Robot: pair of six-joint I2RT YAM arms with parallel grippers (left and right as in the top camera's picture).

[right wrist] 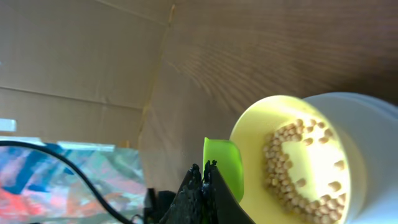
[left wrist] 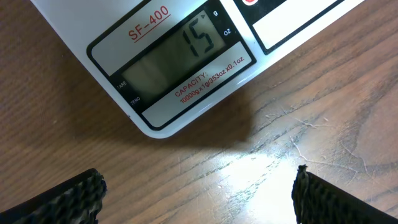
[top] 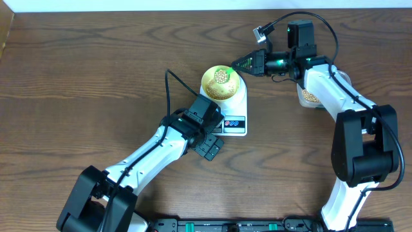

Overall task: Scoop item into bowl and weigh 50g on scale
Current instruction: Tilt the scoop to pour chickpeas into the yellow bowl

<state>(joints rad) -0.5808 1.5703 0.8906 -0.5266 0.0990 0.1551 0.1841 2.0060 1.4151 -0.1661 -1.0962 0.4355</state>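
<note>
Plainly, brown wooden table (top: 96, 77) bears scale (top: 237, 103); left pincer (left wrist: 199, 199) spread; right pincer (right wrist: 204, 177) pinches green scoop (right wrist: 222, 158).

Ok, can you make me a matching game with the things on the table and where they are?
1 bowl
2 green scoop
3 left claw
4 beans

A inside the bowl
B on the scale
C open, in front of the scale's display
D pinched in the right claw

Pairs: 1-B, 2-D, 3-C, 4-A

The scale (left wrist: 174, 68) runs past the left wrist view's top edge
</note>
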